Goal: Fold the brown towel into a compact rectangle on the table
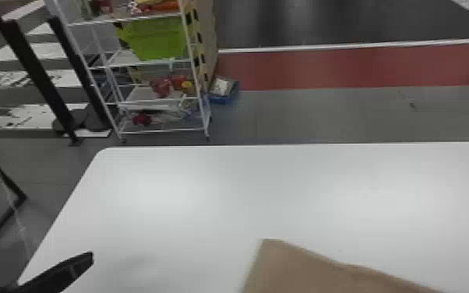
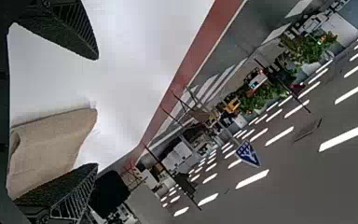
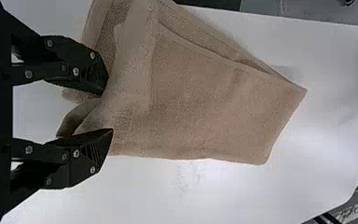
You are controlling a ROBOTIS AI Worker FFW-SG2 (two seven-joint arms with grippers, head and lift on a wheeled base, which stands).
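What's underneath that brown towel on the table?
White table shows beside the brown towel, which seems to lie straight on it. Folded layers peek out along one edge. Whatever is beneath or between them is covered, so I can't tell.

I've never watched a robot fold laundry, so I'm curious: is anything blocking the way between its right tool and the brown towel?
Nothing visible is in the way. The right tool has its fingers spread at the brown towel's rumpled end, with no other object between, and the towel already lies on the white table.
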